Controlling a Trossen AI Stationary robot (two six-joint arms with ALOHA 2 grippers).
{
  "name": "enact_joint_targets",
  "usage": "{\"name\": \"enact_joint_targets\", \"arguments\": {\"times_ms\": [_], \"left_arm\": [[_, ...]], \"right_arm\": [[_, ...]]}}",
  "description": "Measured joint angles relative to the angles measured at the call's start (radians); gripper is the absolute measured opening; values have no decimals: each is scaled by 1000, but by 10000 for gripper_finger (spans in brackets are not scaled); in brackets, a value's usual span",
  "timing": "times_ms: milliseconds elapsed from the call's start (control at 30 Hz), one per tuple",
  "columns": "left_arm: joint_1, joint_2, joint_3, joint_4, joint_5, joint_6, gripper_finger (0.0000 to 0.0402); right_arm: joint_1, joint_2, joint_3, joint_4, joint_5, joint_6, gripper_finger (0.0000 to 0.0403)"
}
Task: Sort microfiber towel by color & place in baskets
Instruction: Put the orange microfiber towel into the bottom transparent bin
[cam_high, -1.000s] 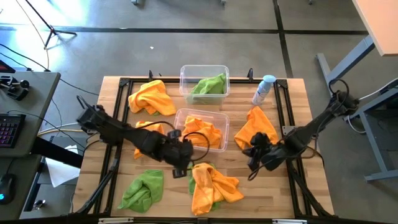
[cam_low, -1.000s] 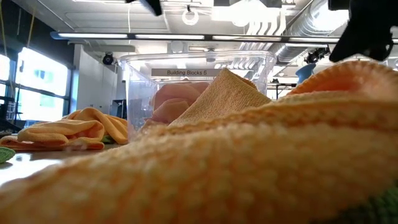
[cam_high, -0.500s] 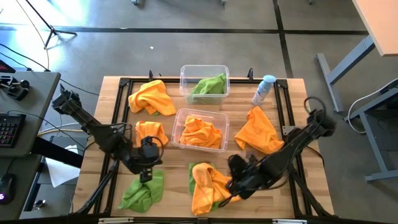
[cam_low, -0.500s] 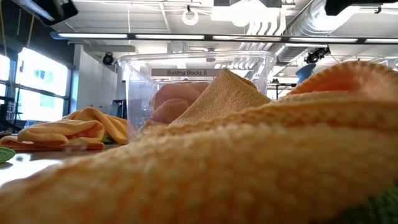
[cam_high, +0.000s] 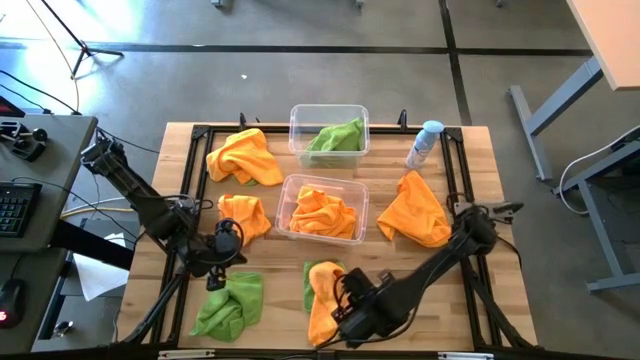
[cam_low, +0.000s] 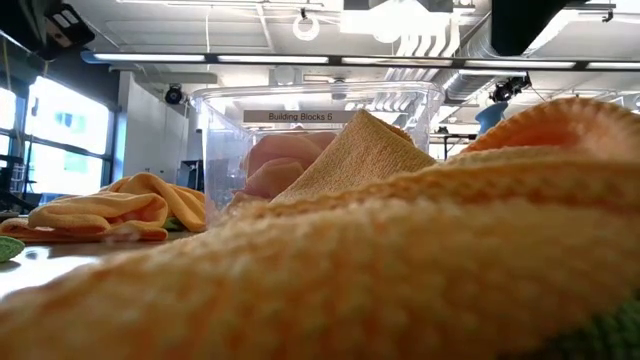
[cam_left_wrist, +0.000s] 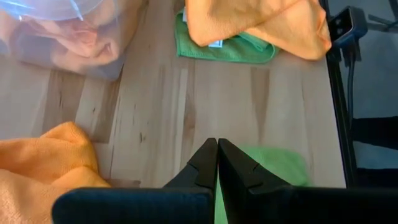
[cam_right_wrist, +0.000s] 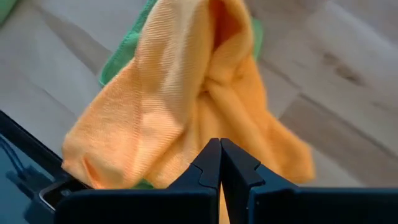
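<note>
Honestly, the left gripper (cam_high: 222, 262) has its jaws pressed together with nothing in them, right above the green towel (cam_high: 229, 305) at the front left, so going down like that would just shove the cloth around. Over on the right, the right gripper (cam_high: 352, 312) is also closed and empty over the orange towel (cam_right_wrist: 186, 112) lying on a green one, and a deep pinch could drag both colors into the orange basket (cam_high: 322, 184).

A lab or workshop: exposed ceiling ducts (cam_low: 470, 45) (strip lights too), concrete floor (cam_high: 300, 75).
</note>
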Motion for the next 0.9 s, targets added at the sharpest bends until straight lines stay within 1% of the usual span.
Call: {"name": "enact_joint_targets", "arguments": {"times_ms": [167, 300, 400, 500, 700, 800, 900], "left_arm": [[0, -3, -23, 6, 5, -2, 0], [0, -3, -33, 16, 19, -1, 0], [0, -3, -33, 27, 19, 0, 0], [0, -3, -33, 27, 19, 0, 0], [0, -3, -33, 27, 20, 0, 0], [0, -3, -33, 32, 20, 0, 0], [0, -3, -33, 34, 20, 0, 0]], "right_arm": [[-13, 56, 45, 14, -22, 55, 0], [-18, 70, 45, 53, 16, 63, 11], [-20, 70, 45, 63, 22, 85, 42], [-24, 70, 45, 55, 33, 100, 84], [-44, 76, 45, 55, 56, 77, 161], [-51, 100, 45, 55, 57, 72, 186], [-57, 130, 45, 59, 57, 64, 198]]}}
